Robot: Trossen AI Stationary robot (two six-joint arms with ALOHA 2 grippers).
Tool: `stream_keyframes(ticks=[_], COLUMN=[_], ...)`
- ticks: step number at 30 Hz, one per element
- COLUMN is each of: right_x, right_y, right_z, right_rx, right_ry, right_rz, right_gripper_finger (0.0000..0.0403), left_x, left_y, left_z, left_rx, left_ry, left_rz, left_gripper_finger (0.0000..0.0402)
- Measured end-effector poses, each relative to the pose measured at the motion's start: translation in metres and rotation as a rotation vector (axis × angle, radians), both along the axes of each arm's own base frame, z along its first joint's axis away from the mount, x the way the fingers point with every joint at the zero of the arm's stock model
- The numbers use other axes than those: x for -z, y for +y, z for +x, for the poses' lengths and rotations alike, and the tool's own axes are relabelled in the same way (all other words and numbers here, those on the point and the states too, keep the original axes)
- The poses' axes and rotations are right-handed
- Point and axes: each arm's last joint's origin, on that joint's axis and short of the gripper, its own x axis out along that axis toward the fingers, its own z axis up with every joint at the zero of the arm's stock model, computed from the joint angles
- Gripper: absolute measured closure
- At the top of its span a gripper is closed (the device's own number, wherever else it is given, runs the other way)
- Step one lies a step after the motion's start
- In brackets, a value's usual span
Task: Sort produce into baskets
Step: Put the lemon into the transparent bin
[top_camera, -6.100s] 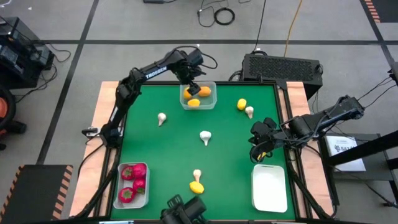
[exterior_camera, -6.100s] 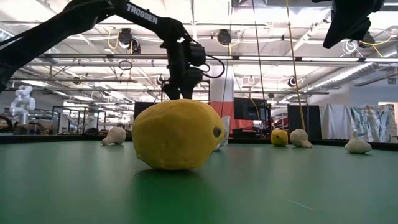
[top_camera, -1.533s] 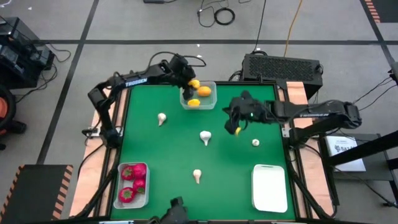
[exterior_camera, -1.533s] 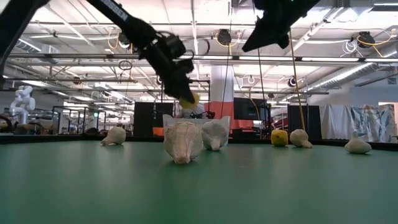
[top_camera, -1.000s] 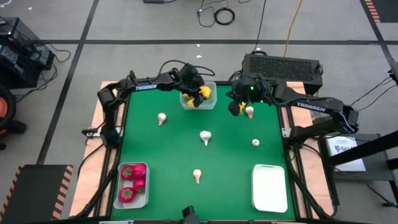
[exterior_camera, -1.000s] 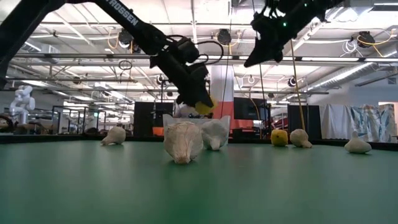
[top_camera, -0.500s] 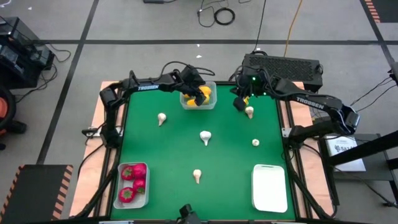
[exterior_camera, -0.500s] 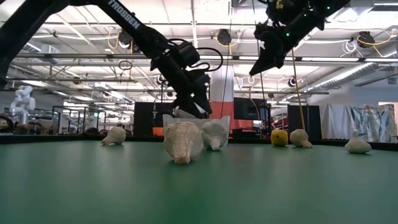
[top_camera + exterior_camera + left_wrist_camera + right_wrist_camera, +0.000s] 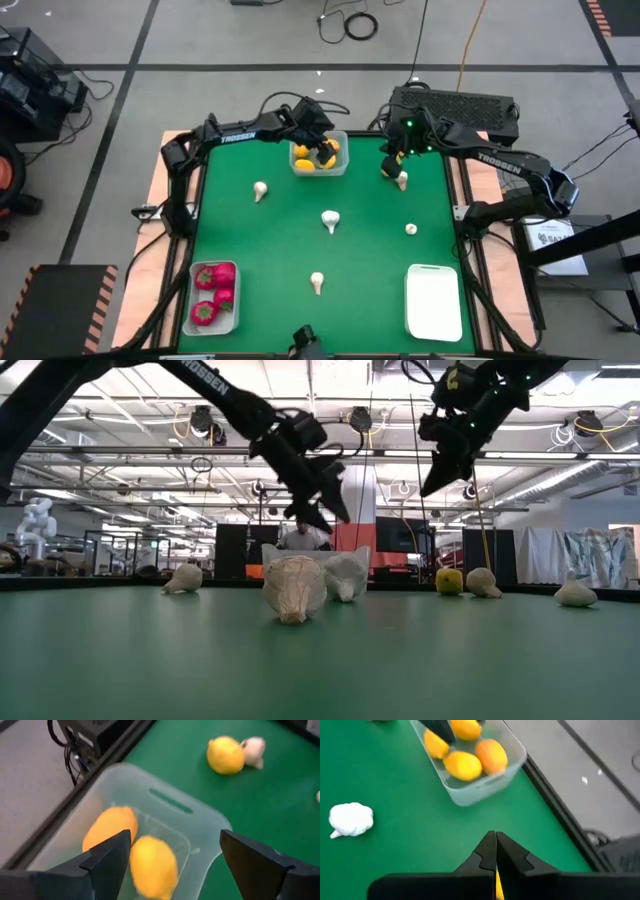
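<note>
Now the left gripper point(image 9: 325, 153) hangs open over the far lemon basket point(image 9: 342, 166), while the right gripper point(image 9: 391, 166), fingers closed, hovers above a lemon point(image 9: 225, 754) beside a garlic bulb.

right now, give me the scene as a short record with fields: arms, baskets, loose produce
left gripper: open, above the lemon basket at the far edge
right gripper: shut, over the loose lemon at far right
lemon basket: several yellow and orange pieces inside
red basket: near left, red pieces inside
empty basket: near right
loose garlic bulbs: five on the green mat
</note>
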Motion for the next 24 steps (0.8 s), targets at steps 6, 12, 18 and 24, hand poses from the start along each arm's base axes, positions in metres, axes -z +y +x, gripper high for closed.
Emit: stream_keyframes(ticks=[6, 12, 18, 24], right_x=[0.003, 0.026, 0.05, 0.062], right_y=[-0.005, -0.026, -0.045, -0.058], right_z=[-0.007, -0.008, 0.008, 0.02], right_rx=[0.077, 0.36, 0.48, 0.524], right_ry=[0.007, 0.016, 0.082, 0.124], right_rz=[0.067, 0.272, 0.385, 0.404], right_gripper_finger=[0.0382, 0.0298, 0.0214, 0.0155], left_x=[-0.049, -0.092, -0.097, -0.092], left_y=[0.009, 0.017, 0.019, 0.016], left_z=[-0.002, -0.01, -0.012, -0.015], left_rx=[-0.009, -0.007, -0.012, 0.03], left_ry=[0.03, 0.009, 0.007, 0.074], left_rz=[0.029, 0.082, 0.084, 0.081], left_gripper_finger=[0.0088, 0.0088, 0.0088, 0.0088])
